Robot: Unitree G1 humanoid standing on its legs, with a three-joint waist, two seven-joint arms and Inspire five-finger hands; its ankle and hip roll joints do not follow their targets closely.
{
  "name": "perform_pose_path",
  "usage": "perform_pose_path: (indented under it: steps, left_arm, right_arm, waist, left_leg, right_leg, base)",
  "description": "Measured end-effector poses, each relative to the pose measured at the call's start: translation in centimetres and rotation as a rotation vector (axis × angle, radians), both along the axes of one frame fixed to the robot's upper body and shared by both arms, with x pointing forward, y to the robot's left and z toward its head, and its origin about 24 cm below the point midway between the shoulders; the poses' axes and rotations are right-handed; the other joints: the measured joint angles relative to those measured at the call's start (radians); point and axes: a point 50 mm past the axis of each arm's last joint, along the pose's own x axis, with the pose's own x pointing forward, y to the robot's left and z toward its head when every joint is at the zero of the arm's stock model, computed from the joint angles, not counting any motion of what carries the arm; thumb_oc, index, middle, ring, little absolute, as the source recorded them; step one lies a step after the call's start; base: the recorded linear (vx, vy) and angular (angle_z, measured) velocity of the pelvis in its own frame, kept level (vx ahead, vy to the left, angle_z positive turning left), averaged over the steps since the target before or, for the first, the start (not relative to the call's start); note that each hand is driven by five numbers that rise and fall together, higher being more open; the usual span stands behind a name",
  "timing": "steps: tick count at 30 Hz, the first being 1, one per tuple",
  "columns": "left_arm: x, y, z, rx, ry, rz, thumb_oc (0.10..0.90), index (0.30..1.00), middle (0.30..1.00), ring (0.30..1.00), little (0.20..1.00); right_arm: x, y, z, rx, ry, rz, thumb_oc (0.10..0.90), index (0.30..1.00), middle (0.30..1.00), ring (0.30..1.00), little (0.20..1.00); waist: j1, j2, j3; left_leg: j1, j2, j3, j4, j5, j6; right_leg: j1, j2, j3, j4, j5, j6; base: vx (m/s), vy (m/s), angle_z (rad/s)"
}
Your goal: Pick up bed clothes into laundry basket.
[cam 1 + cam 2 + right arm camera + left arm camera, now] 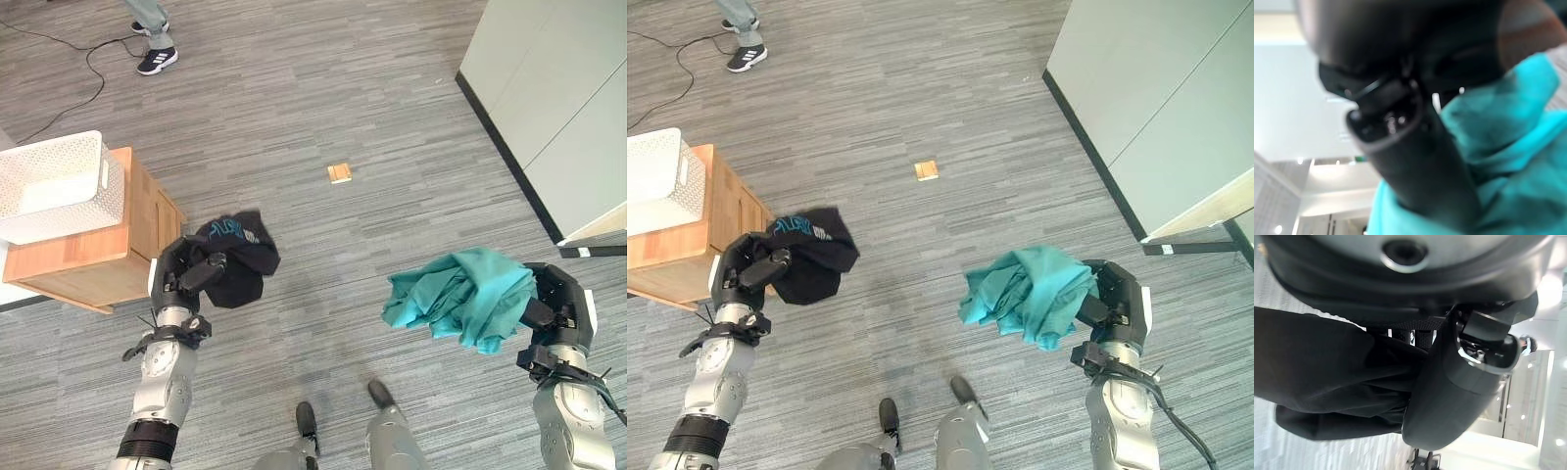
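My left hand [186, 274] is shut on a bunched black garment [240, 257] with a pale blue print, held above the floor beside a wooden cabinet. Its wrist view has the dark cloth [1327, 377] pinned under the thumb [1449, 396]. My right hand [554, 304] is shut on a crumpled teal garment [458, 294] that hangs to the hand's left; the wrist view has the teal cloth [1508, 161] behind the thumb [1415, 161]. A white perforated laundry basket [93, 191] stands on the cabinet at the far left, beyond the left hand.
The wooden cabinet [142, 230] under the basket is close to my left hand. A small wooden block [339, 173] lies on the grey floor ahead. A white wall unit [568, 108] runs along the right. A person's leg and shoe [155, 57] stand at the far left, near a floor cable.
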Motion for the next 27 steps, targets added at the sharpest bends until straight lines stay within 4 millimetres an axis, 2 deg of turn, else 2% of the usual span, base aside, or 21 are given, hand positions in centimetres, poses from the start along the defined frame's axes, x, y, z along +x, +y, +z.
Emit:
perform_pose_path:
  steps: [1, 2, 3, 4, 5, 7, 8, 9, 10, 11, 12, 13, 14, 15, 16, 17, 18, 20, 22, 23, 27]
  left_arm:
    - [-0.4, -0.1, -0.6, 0.000, 0.021, -0.006, 0.400, 0.300, 0.300, 0.300, 0.300]
    - [-0.6, -0.2, -1.0, -0.015, 0.029, -0.001, 0.400, 0.300, 0.300, 0.300, 0.300]
    - [-1.3, -0.4, -2.1, -0.031, 0.064, 0.001, 0.400, 0.300, 0.300, 0.300, 0.300]
    - [-1.5, -0.6, -2.3, -0.035, 0.071, -0.001, 0.400, 0.300, 0.300, 0.300, 0.300]
    - [-1.6, -1.1, -2.7, -0.047, 0.076, -0.020, 0.400, 0.300, 0.300, 0.300, 0.300]
    - [-1.5, -1.6, -2.8, -0.050, 0.077, -0.043, 0.400, 0.300, 0.300, 0.300, 0.300]
    - [-1.5, -2.0, -2.9, -0.048, 0.081, -0.057, 0.400, 0.300, 0.300, 0.300, 0.300]
    - [-1.4, -2.4, -2.9, -0.066, 0.076, -0.061, 0.400, 0.300, 0.300, 0.300, 0.300]
    - [-1.6, -2.6, -3.1, -0.083, 0.078, -0.058, 0.400, 0.300, 0.300, 0.300, 0.300]
    - [-1.1, -3.2, -3.1, -0.111, 0.071, -0.061, 0.400, 0.300, 0.300, 0.300, 0.300]
    - [-1.3, -3.2, -3.3, -0.128, 0.078, -0.056, 0.400, 0.300, 0.300, 0.300, 0.300]
    - [-1.8, -3.1, -4.0, -0.129, 0.102, -0.051, 0.400, 0.300, 0.300, 0.300, 0.300]
    - [-1.7, -3.2, -3.8, -0.127, 0.093, -0.057, 0.400, 0.300, 0.300, 0.300, 0.300]
    - [-2.0, -3.0, -3.8, -0.126, 0.094, -0.051, 0.400, 0.300, 0.300, 0.300, 0.300]
    - [-2.3, -2.7, -3.9, -0.118, 0.096, -0.049, 0.400, 0.300, 0.300, 0.300, 0.300]
    - [-2.8, -2.2, -4.0, -0.102, 0.108, -0.041, 0.400, 0.300, 0.300, 0.300, 0.300]
    - [-3.2, -1.7, -4.2, -0.092, 0.119, -0.029, 0.400, 0.300, 0.300, 0.300, 0.300]
    - [-3.7, -1.0, -4.4, -0.090, 0.128, -0.002, 0.400, 0.300, 0.300, 0.300, 0.300]
    - [-4.8, -0.2, -4.8, -0.091, 0.144, 0.038, 0.400, 0.300, 0.300, 0.300, 0.300]
    - [-5.1, 0.3, -4.8, -0.085, 0.144, 0.055, 0.400, 0.300, 0.300, 0.300, 0.300]
    - [-6.0, 1.1, -5.2, -0.086, 0.169, 0.107, 0.400, 0.300, 0.300, 0.300, 0.300]
  right_arm:
    - [-0.5, 0.2, -0.7, 0.024, 0.018, -0.008, 0.400, 0.300, 0.300, 0.300, 0.300]
    - [-0.3, 0.1, -0.8, 0.027, 0.020, -0.009, 0.400, 0.300, 0.300, 0.300, 0.300]
    - [0.0, 0.1, -0.9, 0.033, 0.021, -0.010, 0.400, 0.300, 0.300, 0.300, 0.300]
    - [0.0, 0.1, -0.9, 0.034, 0.022, -0.011, 0.400, 0.300, 0.300, 0.300, 0.300]
    - [0.1, -0.3, -0.3, 0.004, 0.018, -0.002, 0.400, 0.300, 0.300, 0.300, 0.300]
    - [0.1, -0.8, 0.4, -0.038, 0.018, 0.006, 0.400, 0.300, 0.300, 0.300, 0.300]
    - [0.3, -1.2, 1.1, -0.072, 0.012, 0.013, 0.400, 0.300, 0.300, 0.300, 0.300]
    - [1.1, -1.6, 3.1, -0.167, -0.003, 0.072, 0.400, 0.300, 0.300, 0.300, 0.300]
    - [1.5, -1.3, 4.0, -0.190, -0.028, 0.101, 0.400, 0.300, 0.300, 0.300, 0.300]
    - [1.7, -1.3, 4.6, -0.189, -0.061, 0.104, 0.400, 0.300, 0.300, 0.300, 0.300]
    - [2.1, -1.0, 4.8, -0.190, -0.070, 0.124, 0.400, 0.300, 0.300, 0.300, 0.300]
    - [3.1, -0.1, 5.7, -0.192, -0.116, 0.170, 0.400, 0.300, 0.300, 0.300, 0.300]
    - [3.5, 0.4, 5.8, -0.178, -0.128, 0.195, 0.400, 0.300, 0.300, 0.300, 0.300]
    - [3.8, 0.8, 6.0, -0.177, -0.135, 0.218, 0.400, 0.300, 0.300, 0.300, 0.300]
    - [4.0, 1.2, 5.9, -0.171, -0.139, 0.233, 0.400, 0.300, 0.300, 0.300, 0.300]
    - [3.8, 1.8, 5.6, -0.158, -0.140, 0.259, 0.400, 0.300, 0.300, 0.300, 0.300]
    - [3.5, 2.1, 5.4, -0.159, -0.135, 0.277, 0.400, 0.300, 0.300, 0.300, 0.300]
    - [3.4, 1.8, 5.1, -0.153, -0.118, 0.275, 0.400, 0.300, 0.300, 0.300, 0.300]
    - [2.8, 1.6, 4.0, -0.101, -0.103, 0.239, 0.400, 0.300, 0.300, 0.300, 0.300]
    - [2.1, 1.4, 3.0, -0.058, -0.091, 0.202, 0.400, 0.300, 0.300, 0.300, 0.300]
    - [1.1, 2.0, 0.5, 0.012, -0.012, 0.201, 0.400, 0.300, 0.300, 0.300, 0.300]
  waist:
    - [-0.031, -0.037, -0.001]
    - [-0.018, -0.032, 0.006]
    - [-0.018, -0.003, 0.002]
    - [-0.019, 0.000, 0.002]
    - [-0.027, 0.014, 0.001]
    - [-0.043, 0.013, 0.003]
    - [-0.044, 0.013, 0.003]
    - [-0.050, 0.002, 0.002]
    - [-0.041, 0.006, 0.005]
    - [-0.048, -0.019, -0.003]
    - [-0.045, -0.026, -0.007]
    - [-0.017, -0.014, -0.007]
    - [-0.038, -0.027, -0.006]
    - [-0.022, -0.029, -0.006]
    - [-0.001, -0.041, -0.006]
    - [0.035, -0.060, -0.012]
    - [0.037, -0.062, -0.014]
    - [0.060, -0.046, -0.014]
    - [0.065, -0.021, -0.019]
    - [0.062, -0.004, -0.017]
    - [0.071, -0.003, -0.014]
  left_leg:
    - [0.029, -0.022, -0.024, -0.002, -0.008, -0.037]
    - [0.040, -0.006, -0.017, -0.002, -0.018, -0.056]
    - [0.042, 0.042, -0.021, -0.007, -0.041, -0.084]
    - [0.046, 0.056, -0.020, -0.007, -0.038, -0.101]
    - [0.043, 0.116, -0.043, -0.005, -0.040, -0.126]
    - [0.034, 0.149, -0.088, 0.012, -0.037, -0.131]
    - [0.033, 0.161, -0.109, 0.014, -0.024, -0.150]
    - [0.035, 0.188, -0.145, 0.019, 0.001, -0.175]
    - [0.012, 0.181, -0.144, 0.031, 0.028, -0.178]
    - [-0.029, 0.169, -0.160, 0.089, 0.055, -0.193]
    - [-0.025, 0.171, -0.158, 0.069, 0.081, -0.186]
    - [-0.045, 0.170, -0.148, 0.068, 0.114, -0.158]
    - [-0.063, 0.168, -0.147, 0.062, 0.147, -0.164]
    - [-0.068, 0.161, -0.110, 0.071, 0.118, -0.129]
    - [-0.079, 0.151, -0.054, 0.145, 0.068, -0.115]
    - [-0.069, 0.138, 0.008, 0.243, 0.006, -0.145]
    - [-0.034, 0.129, 0.018, 0.244, -0.028, -0.177]
    - [0.068, 0.105, 0.011, 0.130, -0.041, -0.195]
    - [0.139, 0.075, -0.007, 0.036, -0.029, -0.178]
    - [0.143, 0.082, 0.011, 0.015, -0.042, -0.158]
    - [0.140, 0.076, 0.007, 0.013, -0.056, -0.149]
  right_leg:
    - [0.060, -0.005, -0.018, 0.037, 0.044, 0.009]
    - [0.067, 0.005, -0.016, 0.037, 0.030, 0.006]
    - [0.076, 0.055, -0.017, 0.047, 0.015, -0.001]
    - [0.081, 0.067, -0.023, 0.048, 0.017, -0.003]
    - [0.092, 0.120, -0.074, 0.066, 0.012, -0.030]
    - [0.105, 0.155, -0.124, 0.089, 0.001, -0.058]
    - [0.105, 0.171, -0.145, 0.110, -0.010, -0.076]
    - [0.101, 0.182, -0.209, 0.145, -0.018, -0.126]
    - [0.106, 0.206, -0.223, 0.156, -0.037, -0.123]
    - [0.093, 0.200, -0.228, 0.214, -0.058, -0.149]
    - [0.091, 0.196, -0.232, 0.224, -0.064, -0.155]
    - [0.088, 0.241, -0.234, 0.274, -0.112, -0.164]
    - [0.068, 0.250, -0.215, 0.309, -0.130, -0.224]
    - [0.060, 0.237, -0.262, 0.318, -0.132, -0.244]
    - [0.050, 0.219, -0.289, 0.314, -0.116, -0.270]
    - [0.053, 0.191, -0.310, 0.286, -0.083, -0.266]
    - [0.057, 0.173, -0.337, 0.255, -0.077, -0.257]
    - [0.050, 0.175, -0.353, 0.238, -0.056, -0.243]
    - [0.052, 0.193, -0.361, 0.204, -0.039, -0.231]
    - [0.050, 0.217, -0.364, 0.199, -0.030, -0.225]
    - [0.051, 0.209, -0.357, 0.187, -0.010, -0.196]
  base:
    - [0.24, -0.146, 0.66]
    - [0.27, -0.204, 0.56]
    - [0.34, -0.399, -0.10]
    - [0.34, -0.529, 0.30]
    - [0.28, -0.563, 0.50]
    - [0.14, -0.420, 0.71]
    - [0.11, -0.618, 0.94]
    - [0.03, -0.447, 0.82]
    - [0.06, -0.556, 1.24]
    - [-0.02, -0.263, 0.97]
    - [-0.03, -0.394, 1.20]
    - [-0.12, -0.459, 1.42]
    - [-0.10, -0.329, 1.63]
    - [-0.11, -0.241, 1.40]
    - [-0.08, -0.112, 0.84]
    - [-0.10, -0.168, 1.09]
    - [-0.06, -0.133, 1.19]
    - [0.01, -0.060, 1.03]
    - [0.01, 0.004, 0.76]
    - [-0.01, 0.005, 0.62]
    - [0.00, 0.019, 0.08]
